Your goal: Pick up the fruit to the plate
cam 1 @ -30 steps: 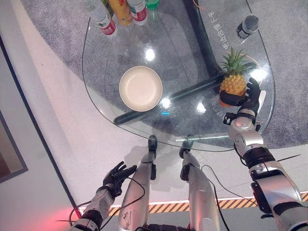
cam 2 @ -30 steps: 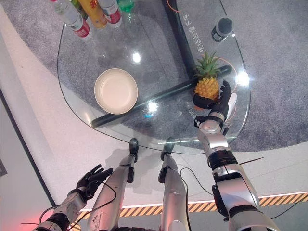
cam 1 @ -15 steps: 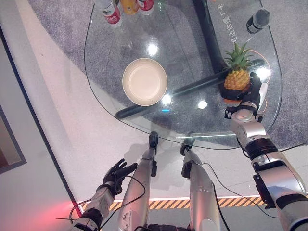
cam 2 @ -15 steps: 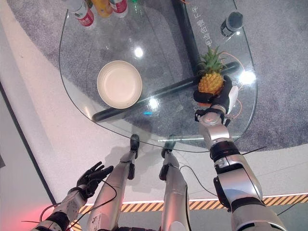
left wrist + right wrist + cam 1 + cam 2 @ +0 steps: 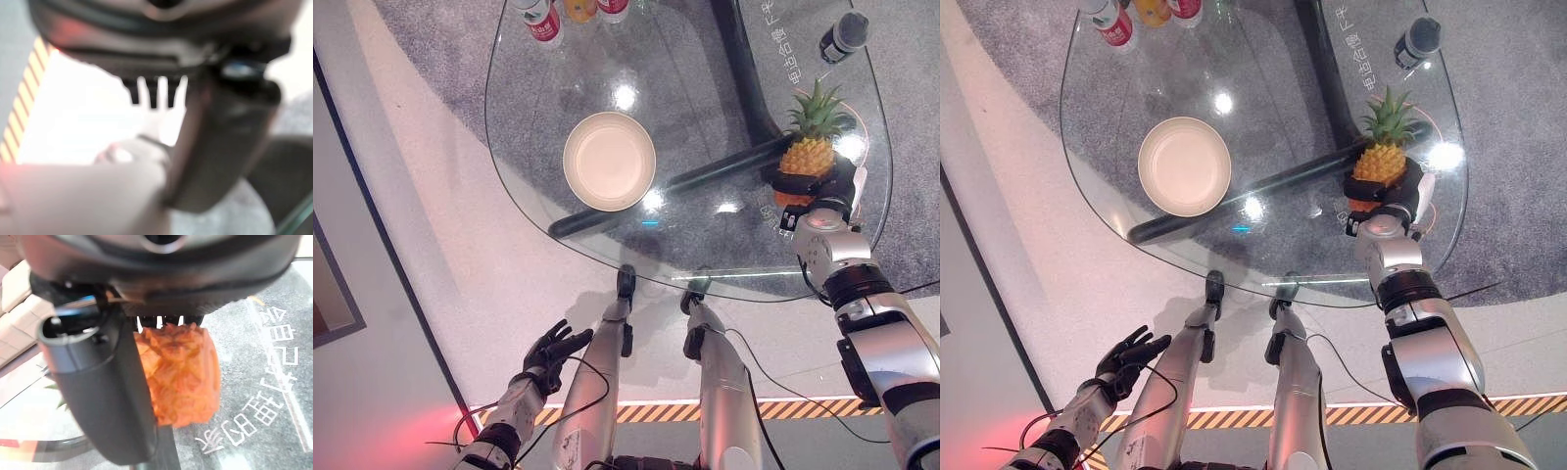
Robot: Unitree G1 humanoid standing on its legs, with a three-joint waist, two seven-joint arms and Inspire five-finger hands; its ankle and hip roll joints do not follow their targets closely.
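A small pineapple [image 5: 806, 157] with a green crown stands upright on the right side of the glass table [image 5: 705, 98]. My right hand [image 5: 830, 192] is curled round its orange base [image 5: 182, 373], the thumb [image 5: 98, 382] lying against one side. The round cream plate [image 5: 609, 162] sits left of the table's middle, well apart from the fruit. Down below the table's near edge, beside the floor, my left hand [image 5: 551, 351] hangs open and holds nothing.
Several bottles [image 5: 543, 15] stand at the table's far left edge. A dark cylinder [image 5: 843, 35] stands at the far right. A black bar [image 5: 705, 176] runs under the glass between plate and pineapple. The table's right rim lies just past my right hand.
The whole view has shifted, so the camera moved. My right hand has closed more tightly round the pineapple's base. The plate and my left hand keep their places.
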